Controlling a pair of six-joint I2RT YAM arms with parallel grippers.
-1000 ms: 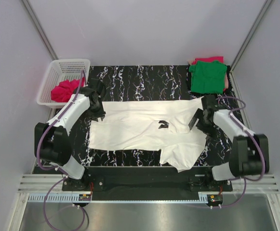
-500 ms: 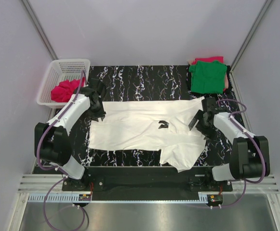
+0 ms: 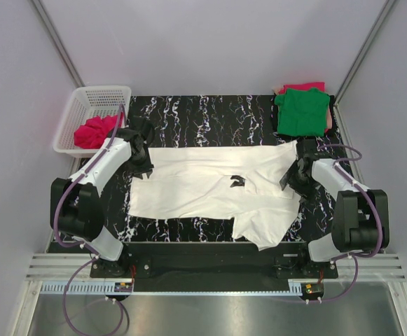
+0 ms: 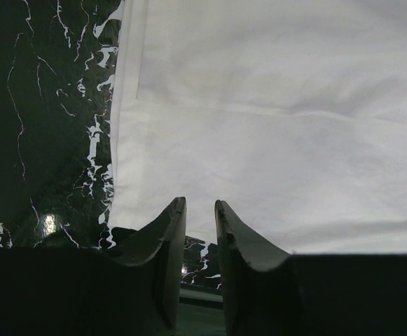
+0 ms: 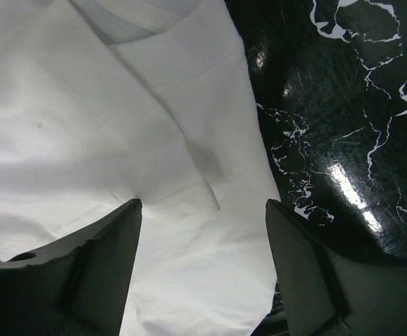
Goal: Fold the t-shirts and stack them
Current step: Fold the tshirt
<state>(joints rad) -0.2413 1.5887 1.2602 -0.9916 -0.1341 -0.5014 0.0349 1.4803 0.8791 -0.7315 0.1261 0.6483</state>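
- Between the wide-spread jaws of the right gripper [image 5: 203, 203]: the right-hand part of the white cotton t-shirt [image 3: 203, 185] with a black print. A hemmed flap lies flat under them and nothing is pinched. Jaws well apart, straddling the cloth, probably lined up to take that edge.
- Just ahead of the left gripper [image 4: 199, 203] tips: the near-left corner of the same white shirt, hem straight, flat on the black white-veined marble-look table [image 3: 210, 112]. Jaws almost together with a thin slit between. Can't tell if they nip the hem or only sit at it.
- From one pair of jaws to the other: the shirt is laid flat, its far side already folded over. On the near side of the right jaws, one loose flap reaches toward the near table edge.
- Why so: one arm sits at each end of the shirt. Judged plan is to take both ends and carry them over for the fold.
- Beyond the right jaws, at the far corner: folded green cotton t-shirt [image 3: 301, 112] lying on a pinkish-red cloth [image 3: 305, 87]. This looks like the stack, kept out of the folding area.
- Beyond and outboard of the left jaws: white plastic slatted basket [image 3: 84, 98] holding a crumpled pinkish-red t-shirt [image 3: 94, 131], apparently waiting its turn.
- Judged progress: mid-task, white shirt on the table.
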